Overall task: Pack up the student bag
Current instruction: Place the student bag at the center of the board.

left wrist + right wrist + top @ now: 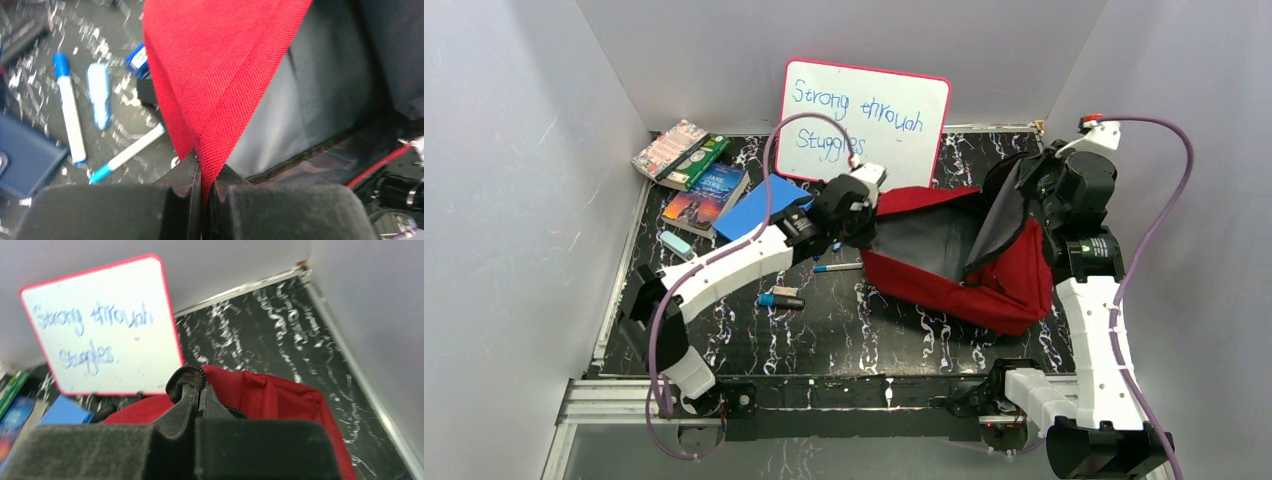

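Soft and likely light, the red student bag slumps on the right half of the table, left end effector clamped on its fabric rim, right end effector on a black-trimmed edge, both sensible holds.

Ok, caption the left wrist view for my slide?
Left gripper pinches the student bag's red rim, grey lining exposed; markers beside it.

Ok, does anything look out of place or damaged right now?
Nothing is spilled or damaged. The student bag lies open, its rim pinched by the left gripper and the right gripper. Markers lie scattered beside it, and books are loosely heaped back-left, all outside the bag.
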{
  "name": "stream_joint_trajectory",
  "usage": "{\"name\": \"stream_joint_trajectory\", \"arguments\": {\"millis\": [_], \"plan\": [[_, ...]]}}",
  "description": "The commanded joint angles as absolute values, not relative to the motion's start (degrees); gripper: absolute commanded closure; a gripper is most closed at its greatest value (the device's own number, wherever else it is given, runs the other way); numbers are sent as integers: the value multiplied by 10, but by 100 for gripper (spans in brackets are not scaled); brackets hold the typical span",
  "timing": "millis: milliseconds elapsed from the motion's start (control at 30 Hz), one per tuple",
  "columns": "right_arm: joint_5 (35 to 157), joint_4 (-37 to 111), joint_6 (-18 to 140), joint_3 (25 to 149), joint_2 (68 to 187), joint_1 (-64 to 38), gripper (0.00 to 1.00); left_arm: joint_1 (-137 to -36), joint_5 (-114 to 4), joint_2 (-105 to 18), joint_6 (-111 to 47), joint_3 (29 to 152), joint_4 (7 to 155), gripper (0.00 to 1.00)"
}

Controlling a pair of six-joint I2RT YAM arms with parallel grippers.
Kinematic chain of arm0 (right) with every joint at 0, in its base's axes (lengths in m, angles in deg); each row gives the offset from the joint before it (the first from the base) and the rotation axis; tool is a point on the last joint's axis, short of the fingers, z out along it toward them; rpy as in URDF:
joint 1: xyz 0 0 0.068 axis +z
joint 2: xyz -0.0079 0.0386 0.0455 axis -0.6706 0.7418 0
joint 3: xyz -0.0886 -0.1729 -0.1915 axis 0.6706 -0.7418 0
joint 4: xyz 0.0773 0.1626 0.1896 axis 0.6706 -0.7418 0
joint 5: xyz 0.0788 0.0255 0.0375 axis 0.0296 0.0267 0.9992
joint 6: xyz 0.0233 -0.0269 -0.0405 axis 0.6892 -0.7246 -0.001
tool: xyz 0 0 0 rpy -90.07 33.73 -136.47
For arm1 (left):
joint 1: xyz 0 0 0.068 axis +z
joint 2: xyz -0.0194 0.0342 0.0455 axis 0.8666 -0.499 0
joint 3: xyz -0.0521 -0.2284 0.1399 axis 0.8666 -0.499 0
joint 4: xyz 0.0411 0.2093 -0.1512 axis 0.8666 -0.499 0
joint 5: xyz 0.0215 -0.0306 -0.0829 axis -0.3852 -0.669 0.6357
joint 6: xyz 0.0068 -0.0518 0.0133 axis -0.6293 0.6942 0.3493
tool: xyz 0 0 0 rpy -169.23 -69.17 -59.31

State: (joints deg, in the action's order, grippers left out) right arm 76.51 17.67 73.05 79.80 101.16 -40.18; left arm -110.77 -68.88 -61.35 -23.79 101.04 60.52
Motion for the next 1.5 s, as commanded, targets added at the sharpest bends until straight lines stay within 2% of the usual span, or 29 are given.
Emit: {"name": "stream_joint_trajectory", "arguments": {"millis": [0,200,400,700,1033,1167,1233,1267,1333,1467], "plan": [[906,236,727,769,1019,-403,99,-1097,-777,-524,-177,904,681,100],[1003,216,767,731,1028,-404,100,-1096,-862,-467,-141,788,710,100],[1058,197,775,716,1034,-404,100,-1089,-886,-445,-111,722,717,100],[1067,133,787,678,1014,-404,100,-1055,-858,-446,-87,691,715,100],[1137,182,805,679,1067,-403,100,-998,-840,-444,-96,681,719,100],[1092,124,785,685,1087,-403,100,-997,-822,-453,-97,678,716,100],[1058,95,774,671,1086,-403,92,-997,-810,-455,-98,677,716,100],[1046,83,768,664,1085,-404,89,-997,-805,-455,-98,678,716,98],[1027,63,753,652,1086,-403,83,-997,-794,-456,-99,681,717,85],[997,34,732,643,1095,-403,65,-997,-779,-465,-104,693,719,66]]}}
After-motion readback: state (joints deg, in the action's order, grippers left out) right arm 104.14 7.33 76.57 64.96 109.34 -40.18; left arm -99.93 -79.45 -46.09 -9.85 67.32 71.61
